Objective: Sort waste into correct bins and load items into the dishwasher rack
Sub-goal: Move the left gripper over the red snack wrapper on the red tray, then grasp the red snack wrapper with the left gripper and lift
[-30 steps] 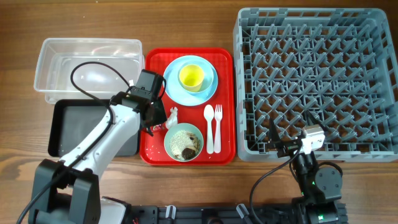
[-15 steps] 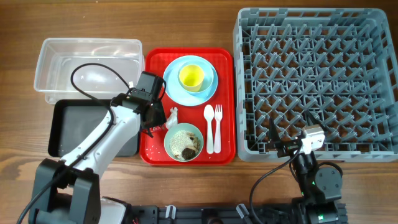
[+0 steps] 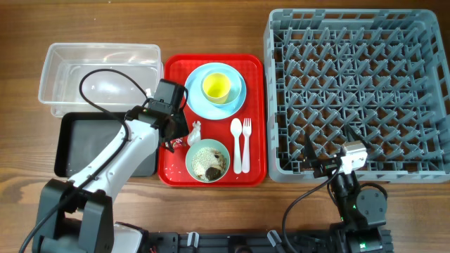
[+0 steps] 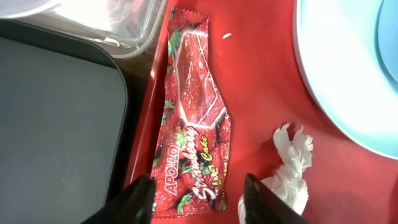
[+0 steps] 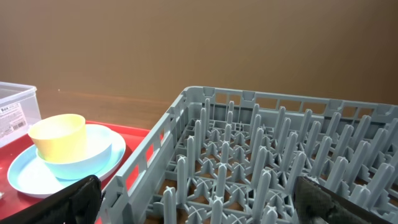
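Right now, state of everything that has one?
Clear plastic tub: empty.
Shallow black tub: empty.
Grey pegged plastic rack: empty.
Pale mint bowl: upright, holds rice.
Small yellow cup: upright, inside pale blue bowl on light blue round plate.
Red printed wrapper: flat on red tray.
White paper scrap: crumpled, on tray.
White plastic fork and spoon: lying flat.
Left claw: open over wrapper.
Right claw: open, empty.

This looks like a robot test bench, not a real kitchen. One robot arm at lower left and another at lower right trail loose black cables over a bare wooden counter. A plain brown wall stands behind. A canteen-style red tray and a grey dishwasher rack are laid out.
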`<state>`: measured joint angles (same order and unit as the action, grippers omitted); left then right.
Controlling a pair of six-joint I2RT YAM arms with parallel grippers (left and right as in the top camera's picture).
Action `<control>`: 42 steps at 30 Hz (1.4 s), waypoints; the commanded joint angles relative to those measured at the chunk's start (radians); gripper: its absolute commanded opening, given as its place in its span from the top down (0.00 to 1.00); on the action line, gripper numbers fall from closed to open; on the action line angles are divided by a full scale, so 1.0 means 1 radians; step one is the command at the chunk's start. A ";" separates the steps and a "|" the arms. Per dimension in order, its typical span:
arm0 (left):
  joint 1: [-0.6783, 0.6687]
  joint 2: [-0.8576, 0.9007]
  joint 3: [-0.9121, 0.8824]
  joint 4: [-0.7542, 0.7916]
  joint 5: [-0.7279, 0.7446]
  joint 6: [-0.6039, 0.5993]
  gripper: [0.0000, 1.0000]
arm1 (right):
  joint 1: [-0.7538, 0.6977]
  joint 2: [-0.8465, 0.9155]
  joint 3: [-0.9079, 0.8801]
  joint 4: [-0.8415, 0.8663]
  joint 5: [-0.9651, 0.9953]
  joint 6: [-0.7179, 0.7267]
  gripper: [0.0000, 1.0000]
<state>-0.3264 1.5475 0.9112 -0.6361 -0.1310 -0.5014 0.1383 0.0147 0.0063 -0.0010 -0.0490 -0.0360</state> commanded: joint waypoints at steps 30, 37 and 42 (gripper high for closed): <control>-0.004 0.186 -0.010 0.082 0.019 -0.001 0.46 | -0.004 -0.003 -0.001 0.003 -0.011 -0.010 0.00; -0.004 0.186 -0.010 0.087 0.033 -0.001 0.57 | -0.004 -0.003 -0.001 0.003 -0.011 -0.010 0.00; -0.004 0.186 -0.010 0.087 0.034 -0.001 0.65 | -0.004 -0.003 -0.001 0.003 -0.011 -0.010 0.00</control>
<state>-0.3283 1.6981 0.9115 -0.5396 -0.1516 -0.5030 0.1383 0.0147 0.0063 -0.0010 -0.0490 -0.0360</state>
